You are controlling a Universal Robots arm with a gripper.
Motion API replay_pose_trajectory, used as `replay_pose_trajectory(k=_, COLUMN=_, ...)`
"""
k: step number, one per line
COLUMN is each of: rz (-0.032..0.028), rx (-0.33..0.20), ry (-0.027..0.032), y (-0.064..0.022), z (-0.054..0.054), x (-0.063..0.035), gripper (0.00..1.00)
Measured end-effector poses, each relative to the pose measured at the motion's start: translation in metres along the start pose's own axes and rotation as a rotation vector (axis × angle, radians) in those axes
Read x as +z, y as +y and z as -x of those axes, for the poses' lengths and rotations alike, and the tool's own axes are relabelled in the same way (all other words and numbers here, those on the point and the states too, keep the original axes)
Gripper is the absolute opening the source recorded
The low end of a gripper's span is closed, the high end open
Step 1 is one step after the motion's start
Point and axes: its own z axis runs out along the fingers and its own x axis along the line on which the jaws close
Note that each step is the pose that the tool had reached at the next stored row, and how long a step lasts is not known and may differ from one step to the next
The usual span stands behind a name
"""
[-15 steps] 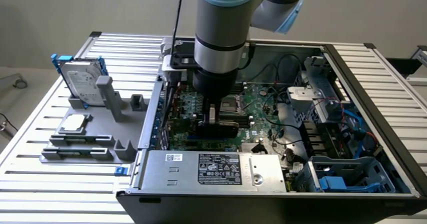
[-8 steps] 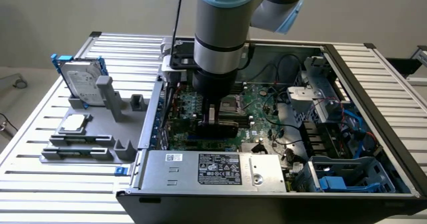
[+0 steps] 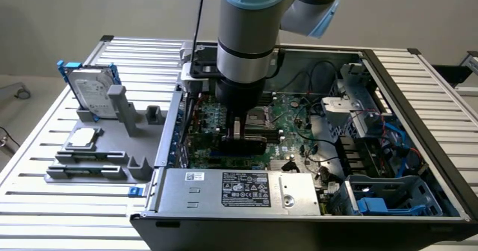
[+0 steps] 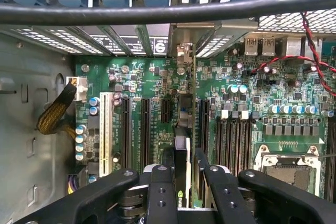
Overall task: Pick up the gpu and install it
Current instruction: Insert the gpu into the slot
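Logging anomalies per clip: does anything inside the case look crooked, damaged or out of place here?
Nothing stands out. The gpu stands upright between the shut jaws, parallel to the motherboard slots, not tilted. The hard drive stands upright in its grey holder at the exterior view's left.

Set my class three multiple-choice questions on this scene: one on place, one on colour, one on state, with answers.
1. Where is the gpu? A on the floor; B in the gripper, above the motherboard; C in a person's hand.
2. What colour is the hard drive's frame? A red; B yellow; C blue.
3. The computer case is: A open; B closed; C upside down.
Answers: B, fingers clamp its edge; C, blue edges show; A, its inside is exposed.
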Motion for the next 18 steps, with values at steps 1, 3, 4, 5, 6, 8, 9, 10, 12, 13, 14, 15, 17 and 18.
replay_pose_trajectory(k=1, rz=-0.0004, rx=0.000, ry=0.0002, y=0.0000, z=0.000, x=0.0002, gripper=0.27)
replay_pose_trajectory(k=3, rz=0.0000, rx=0.000, ry=0.0015, y=0.0000, z=0.000, x=-0.0002, gripper=0.39)
replay_pose_trajectory(k=4, rz=0.0004, rx=0.000, ry=0.0017, y=0.0000, z=0.000, x=-0.0004, gripper=0.39)
replay_pose_trajectory(k=5, rz=0.0007, rx=0.000, ry=0.0017, y=0.0001, z=0.000, x=-0.0005, gripper=0.45)
replay_pose_trajectory(k=6, rz=0.0010, rx=0.000, ry=0.0017, y=0.0001, z=0.000, x=-0.0005, gripper=0.51)
replay_pose_trajectory(k=8, rz=0.0019, rx=0.000, ry=0.0022, y=0.0002, z=0.000, x=-0.0014, gripper=0.57)
replay_pose_trajectory(k=9, rz=0.0019, rx=0.000, ry=0.0020, y=0.0003, z=0.000, x=-0.0020, gripper=0.57)
replay_pose_trajectory(k=10, rz=0.0018, rx=0.000, ry=0.0019, y=0.0003, z=0.000, x=-0.0031, gripper=0.64)
replay_pose_trajectory(k=12, rz=0.0019, rx=0.000, ry=0.0019, y=0.0006, z=0.000, x=-0.0079, gripper=0.64)
replay_pose_trajectory(k=13, rz=0.0018, rx=0.000, ry=0.0017, y=0.0009, z=0.000, x=-0.0117, gripper=0.64)
replay_pose_trajectory(k=14, rz=0.0019, rx=0.000, ry=0.0018, y=0.0012, z=0.000, x=-0.0162, gripper=0.64)
replay_pose_trajectory(k=15, rz=0.0019, rx=0.000, ry=0.0019, y=0.0014, z=0.001, x=-0.0206, gripper=0.64)
replay_pose_trajectory(k=17, rz=0.0019, rx=0.000, ry=0.0019, y=0.0020, z=0.001, x=-0.0297, gripper=0.64)
replay_pose_trajectory(k=18, rz=0.0018, rx=0.000, ry=0.0018, y=0.0022, z=0.001, x=-0.0341, gripper=0.64)
